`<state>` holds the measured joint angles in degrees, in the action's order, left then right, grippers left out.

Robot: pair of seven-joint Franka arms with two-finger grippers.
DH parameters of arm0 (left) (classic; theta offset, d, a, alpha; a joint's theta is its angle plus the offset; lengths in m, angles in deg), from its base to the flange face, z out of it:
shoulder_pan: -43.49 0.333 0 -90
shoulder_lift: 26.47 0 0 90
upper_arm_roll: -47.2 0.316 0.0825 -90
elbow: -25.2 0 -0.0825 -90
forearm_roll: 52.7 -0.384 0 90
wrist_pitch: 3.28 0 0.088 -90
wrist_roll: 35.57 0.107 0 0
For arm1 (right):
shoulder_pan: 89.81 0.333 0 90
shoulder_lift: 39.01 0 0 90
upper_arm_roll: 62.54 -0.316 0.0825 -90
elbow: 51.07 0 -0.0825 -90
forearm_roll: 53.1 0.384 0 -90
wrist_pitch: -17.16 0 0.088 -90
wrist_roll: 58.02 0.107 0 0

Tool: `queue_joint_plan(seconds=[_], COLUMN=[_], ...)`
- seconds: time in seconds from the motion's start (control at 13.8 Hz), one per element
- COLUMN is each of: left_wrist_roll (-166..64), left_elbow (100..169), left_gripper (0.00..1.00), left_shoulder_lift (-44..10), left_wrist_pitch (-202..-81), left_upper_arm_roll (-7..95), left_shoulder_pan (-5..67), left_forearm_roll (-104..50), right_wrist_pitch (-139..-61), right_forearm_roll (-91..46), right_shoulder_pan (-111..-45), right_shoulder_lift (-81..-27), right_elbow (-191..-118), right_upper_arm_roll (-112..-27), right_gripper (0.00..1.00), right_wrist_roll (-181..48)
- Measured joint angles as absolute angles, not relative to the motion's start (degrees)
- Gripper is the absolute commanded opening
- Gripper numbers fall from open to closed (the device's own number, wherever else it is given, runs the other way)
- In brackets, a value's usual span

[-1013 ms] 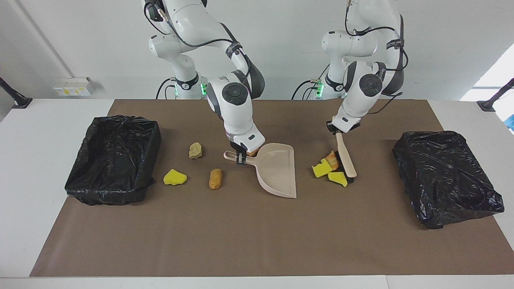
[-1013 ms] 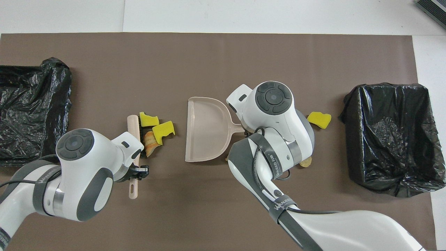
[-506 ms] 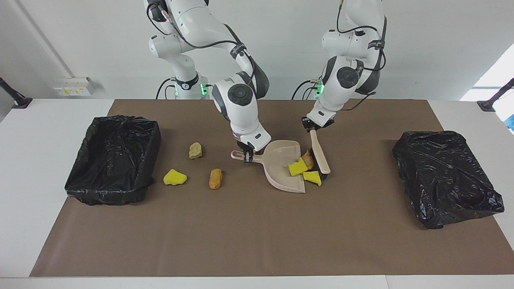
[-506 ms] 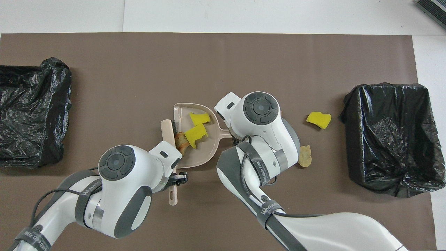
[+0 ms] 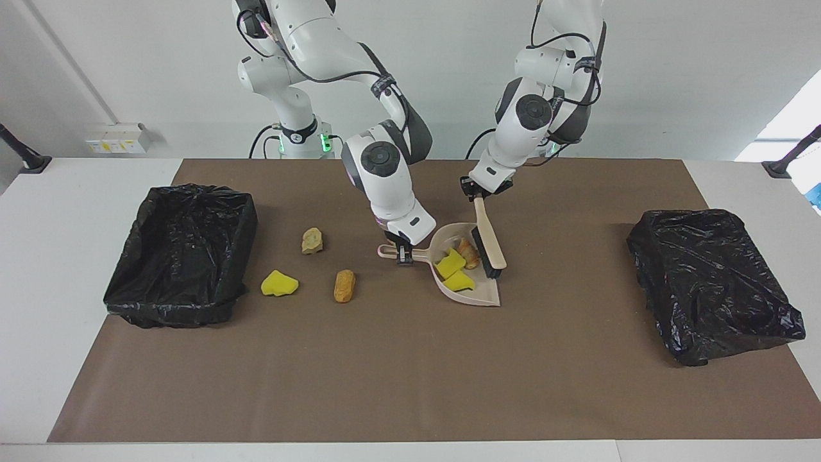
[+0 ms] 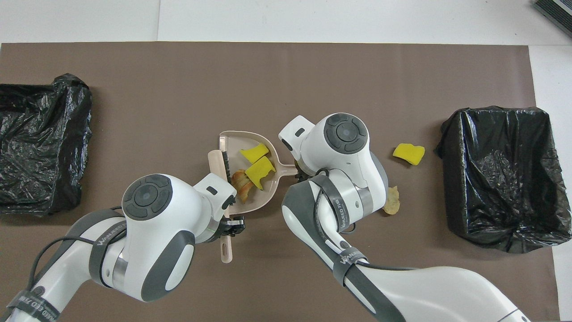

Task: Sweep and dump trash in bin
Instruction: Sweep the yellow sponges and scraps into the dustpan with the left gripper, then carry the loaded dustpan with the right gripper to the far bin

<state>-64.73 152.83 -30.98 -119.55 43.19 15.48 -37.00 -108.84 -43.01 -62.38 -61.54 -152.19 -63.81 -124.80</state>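
Three bits of trash are in my dustpan (image 5: 471, 290) right now — two yellow sponge chunks (image 5: 454, 270) and one tan pastry piece (image 5: 467, 252), the pastry nearer the open mouth of the pan than the sponge. My right gripper (image 5: 403, 255) is clamped tight on the dustpan's handle, roughly mid-table on the brown mat (image 5: 410, 372). My left gripper (image 5: 477, 191) is pinched shut on the top of the brush (image 5: 489, 239), which slants down so its black bristles sit at the pan's open mouth, right against the pastry piece.

The other stuff lies on the mat toward my right arm's end of the table: a yellow sponge chunk (image 5: 279, 283), an orange bread piece (image 5: 344, 285) just beside it, and a lumpy tan piece (image 5: 312, 240) nearer to the robots than those two. All three lie well apart from the pan, between it and the open bin lined with black plastic (image 5: 183, 253) at that end. From overhead my right arm's wrist covers the orange bread piece and half hides the tan one (image 6: 392, 201).

At my left arm's end sits a second black bag-covered bin (image 5: 712, 282), its plastic crumpled over the top — I can't tell if it's open. Nothing sits between the pan and either bin except those loose bits on the one side.
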Motion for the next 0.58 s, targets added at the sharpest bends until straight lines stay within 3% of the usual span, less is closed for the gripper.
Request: queue_joint_plan(seconds=[0.29, 0.58], left_wrist_roll=[-64.70, -62.25], left_elbow=[147.62, 144.02], left_gripper=[0.00, 0.00], left_shoulder_lift=[-31.87, -32.96], left_wrist_pitch=[-111.91, -106.58], left_upper_arm_roll=[44.30, 44.56], left_shoulder_pan=[18.55, 23.77], left_forearm_roll=[-37.40, -42.16], right_wrist_pitch=[-108.40, -101.38], right_forearm_roll=[-41.53, -41.34], right_shoulder_pan=[-64.17, -69.42], right_shoulder_lift=[-59.73, -55.00], right_elbow=[-151.39, -149.78], right_upper_arm_roll=[-63.73, -63.51], right_gripper=[0.00, 0.00], right_wrist_roll=[-128.09, -133.24])
